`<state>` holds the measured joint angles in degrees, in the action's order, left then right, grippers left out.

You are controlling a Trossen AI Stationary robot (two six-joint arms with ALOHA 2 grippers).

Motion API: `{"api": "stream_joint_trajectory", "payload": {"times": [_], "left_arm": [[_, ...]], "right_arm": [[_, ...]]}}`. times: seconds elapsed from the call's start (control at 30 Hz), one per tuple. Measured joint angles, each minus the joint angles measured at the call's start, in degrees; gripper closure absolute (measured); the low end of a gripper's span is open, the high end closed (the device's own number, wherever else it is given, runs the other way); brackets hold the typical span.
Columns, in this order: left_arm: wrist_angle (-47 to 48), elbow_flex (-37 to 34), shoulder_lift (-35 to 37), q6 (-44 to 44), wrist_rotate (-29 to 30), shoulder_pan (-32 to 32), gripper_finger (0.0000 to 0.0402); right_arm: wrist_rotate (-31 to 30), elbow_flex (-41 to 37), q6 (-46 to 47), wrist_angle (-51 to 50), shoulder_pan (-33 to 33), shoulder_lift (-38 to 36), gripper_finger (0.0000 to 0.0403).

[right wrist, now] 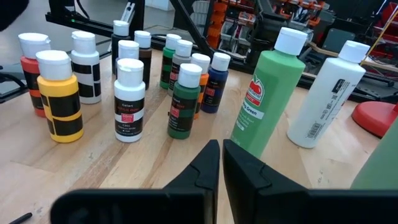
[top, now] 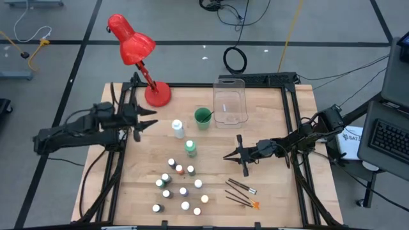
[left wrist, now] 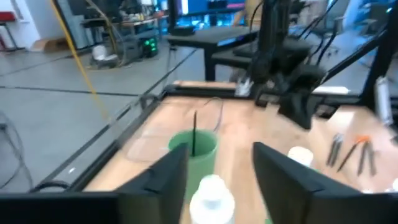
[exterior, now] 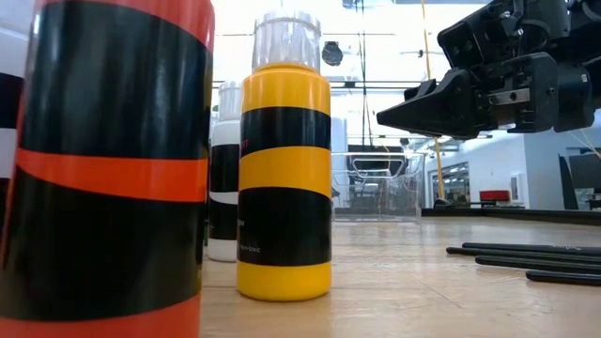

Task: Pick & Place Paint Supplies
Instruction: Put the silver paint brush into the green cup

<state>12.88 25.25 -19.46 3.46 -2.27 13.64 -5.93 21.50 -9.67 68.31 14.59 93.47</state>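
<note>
A dozen or so small white-capped paint bottles point(top: 179, 188) stand on their bases in a cluster on the near middle of the table; my right wrist view sees them too point(right wrist: 129, 99). A taller white bottle point(top: 177, 128) and a green one point(top: 190, 148) stand farther back. Several dark-handled brushes point(top: 241, 193) lie flat at the near right. One brush point(left wrist: 194, 134) stands in the green cup point(top: 202, 117). My left gripper point(top: 153, 119) hovers open near the table's left edge, pointing at the white bottle. My right gripper point(top: 225, 156) hangs shut right of the green bottle, holding nothing.
A clear plastic bin point(top: 230, 102) stands at the far middle, right of the green cup. A red desk lamp point(top: 139, 54) stands at the far left corner. Black frame rails point(top: 291, 121) run along the table's sides. Bare wood lies between the bottles and my right gripper.
</note>
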Motion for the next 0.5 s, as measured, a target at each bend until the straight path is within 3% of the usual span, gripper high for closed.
{"api": "stream_joint_trajectory", "payload": {"times": [0.2, 0.37, 0.5], "left_arm": [[-12.68, -13.16, 3.51, 3.89, 1.87, 0.21, 0.0383], [-28.44, -22.6, 3.3, 4.42, -5.32, 2.11, 0.0387], [-24.9, -24.37, 3.34, 0.47, -7.09, 3.13, 0.0398]], "right_arm": [[0.0, 0.0, -0.04, 0.0, 0.0, 0.0, 0.039], [0.0, 0.0, -0.19, 0.0, 0.0, 0.0, 0.039], [0.0, 0.0, -0.42, -0.13, 0.0, 0.0, 0.039]]}}
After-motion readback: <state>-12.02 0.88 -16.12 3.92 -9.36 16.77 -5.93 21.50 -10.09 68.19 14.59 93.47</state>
